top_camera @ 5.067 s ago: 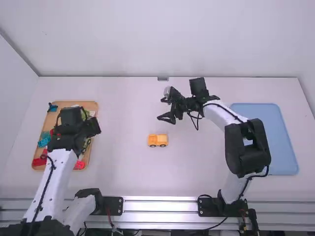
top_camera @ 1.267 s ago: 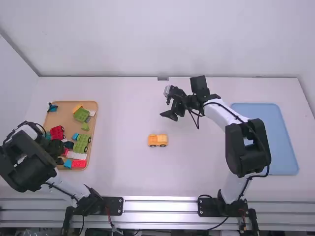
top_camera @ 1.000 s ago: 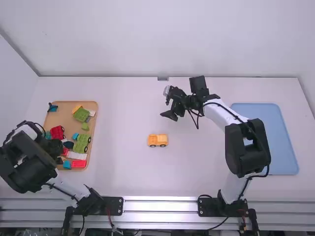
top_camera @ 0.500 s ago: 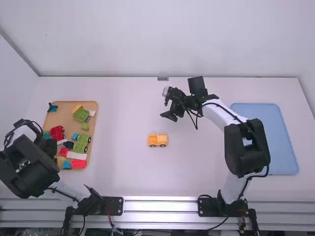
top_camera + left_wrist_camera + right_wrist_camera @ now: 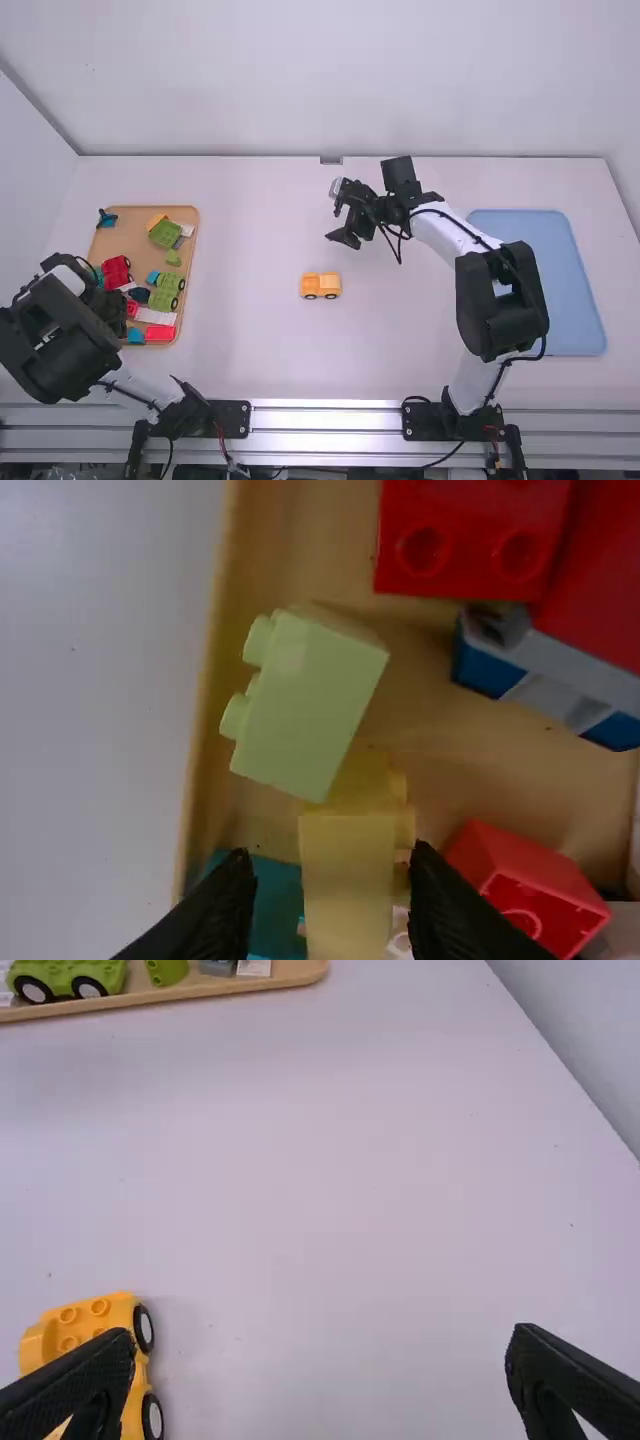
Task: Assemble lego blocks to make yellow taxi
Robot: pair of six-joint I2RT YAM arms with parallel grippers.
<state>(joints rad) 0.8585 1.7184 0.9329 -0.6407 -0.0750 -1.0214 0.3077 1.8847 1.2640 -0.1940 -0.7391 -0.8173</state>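
Left hand [image 5: 330, 875]: spread astride yellow block [image 5: 348, 880], gap at one side. Block judged light, rigid; grip opposite flat faces squarely. Right hand [image 5: 320, 1360]: wide.

The tbl [image 5: 260, 370] is white, flat + big. Behind it, the back wall [image 5: 320, 80] is plain + pale, w/ a thin dark line where it meets the tbl. The L wall [image 5: 30, 190] is pale too, w/ a dark slanted line running to the tbl's far L corner. A small gray bit [image 5: 331, 160] sits at the mid. of the far edge. Shiny metal bars [image 5: 325, 435] go side to side along the near edge. In the R wrist view, the tbl has a few tiny dark specks. Light is soft, w/ bright shine on the bars.
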